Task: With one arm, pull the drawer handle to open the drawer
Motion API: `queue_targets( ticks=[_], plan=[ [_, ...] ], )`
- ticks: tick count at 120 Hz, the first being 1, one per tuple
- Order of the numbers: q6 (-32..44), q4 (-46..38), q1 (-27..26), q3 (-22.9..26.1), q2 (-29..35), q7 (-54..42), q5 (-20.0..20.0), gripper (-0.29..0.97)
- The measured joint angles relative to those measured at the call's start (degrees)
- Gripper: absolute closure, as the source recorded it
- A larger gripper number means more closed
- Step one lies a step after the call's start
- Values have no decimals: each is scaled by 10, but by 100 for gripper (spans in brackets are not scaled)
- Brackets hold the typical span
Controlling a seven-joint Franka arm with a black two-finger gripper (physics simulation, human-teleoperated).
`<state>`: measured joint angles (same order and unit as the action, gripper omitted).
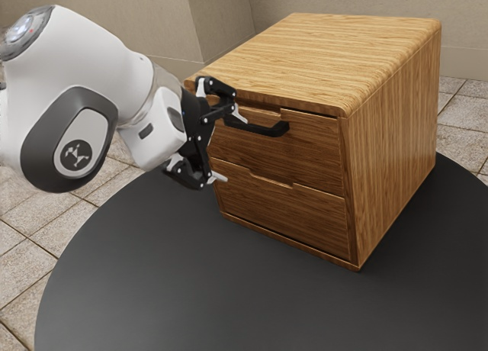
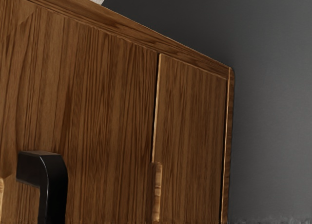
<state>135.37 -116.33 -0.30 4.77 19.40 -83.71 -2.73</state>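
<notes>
Pincer [image 1: 228, 147] is spread wide, holding nothing, and points at the cabinet front. One finger [image 1: 223, 105] is up by the near end of the handle. The other is lower, in front of the seam between the two drawers. Can't tell if the upper finger touches the handle.

Handle [image 1: 263, 127] is a black bar on the top drawer [image 1: 309, 149]. It starts just past the upper finger and runs away from the pincer toward the exterior view's right. In the wrist view the handle [image 2: 43, 184] is a dark bent bar standing off the wood, close under the hand.

Top drawer looks shut, with its front in line with the bottom drawer [image 1: 286, 206]. In the wrist view the top drawer [image 2: 83, 112] and the bottom drawer [image 2: 191, 136] sit side by side, split by a thin seam.

Both drawers are in a wooden cabinet [image 1: 328, 53] straight ahead of the pincer, upright.

Cabinet stands on a round black table [image 1: 191, 282], which spreads under and behind the pincer. The table [image 2: 278, 87] also shows in the wrist view, beyond the cabinet's edge.

White arm [image 1: 76, 114] comes in from the exterior view's left.

Beige tile floor [image 1: 23, 229] lies around the table, and a plain wall [image 1: 152, 15] is behind the arm.
</notes>
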Motion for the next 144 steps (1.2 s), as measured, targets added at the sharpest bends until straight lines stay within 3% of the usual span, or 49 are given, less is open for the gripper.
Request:
queue_targets(
  ticks=[76,144],
  plan=[
    [29,41,14,-11,-69,-60,-1,0],
    [38,37,16,-12,-90,-72,0,-1]
  ],
)
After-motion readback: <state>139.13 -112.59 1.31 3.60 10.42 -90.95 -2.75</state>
